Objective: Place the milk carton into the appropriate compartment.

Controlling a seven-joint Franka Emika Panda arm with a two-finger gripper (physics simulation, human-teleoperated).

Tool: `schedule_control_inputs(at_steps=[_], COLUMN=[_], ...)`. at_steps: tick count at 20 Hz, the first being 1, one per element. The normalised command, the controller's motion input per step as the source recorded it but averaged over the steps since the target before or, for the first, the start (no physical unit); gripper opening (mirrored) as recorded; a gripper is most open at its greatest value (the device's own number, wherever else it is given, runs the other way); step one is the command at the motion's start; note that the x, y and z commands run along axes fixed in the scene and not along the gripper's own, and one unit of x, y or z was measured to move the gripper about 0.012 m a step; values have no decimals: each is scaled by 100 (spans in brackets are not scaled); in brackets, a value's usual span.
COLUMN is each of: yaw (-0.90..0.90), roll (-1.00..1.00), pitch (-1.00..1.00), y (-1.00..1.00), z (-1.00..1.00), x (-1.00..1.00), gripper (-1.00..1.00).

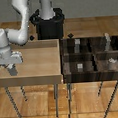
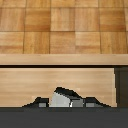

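Observation:
The milk carton [image 2: 64, 98] shows in the wrist view as a small pale grey-white box with a peaked top, sitting between two dark fingers [image 2: 41, 104]. My gripper [image 2: 65, 103] is shut on it, one finger against each side. In the exterior view my gripper [image 1: 8, 69] hangs over the near corner of the light wooden table [image 1: 37, 61] on the exterior view's left, and the carton shows below it. The dark tray of compartments [image 1: 90, 55] stands at the exterior view's right, well away from the gripper.
Small grey objects [image 1: 80, 66] lie in several of the dark compartments. The light table stands beside the dark tray. The robot's black base [image 1: 49, 23] stands behind. Thin metal legs hold both tables above a wooden floor [image 2: 64, 25].

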Motion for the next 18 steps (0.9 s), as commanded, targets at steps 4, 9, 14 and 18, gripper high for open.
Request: schedule_control_inputs(at_steps=[4, 9, 14, 18], yaw=[0, 0, 0, 0], roll=[0, 0, 0, 0], pitch=[0, 0, 0, 0], y=[0, 0, 0, 25], z=[75, 100, 100, 75], x=[0, 0, 0, 0], gripper=[-100, -100, -100, -100])
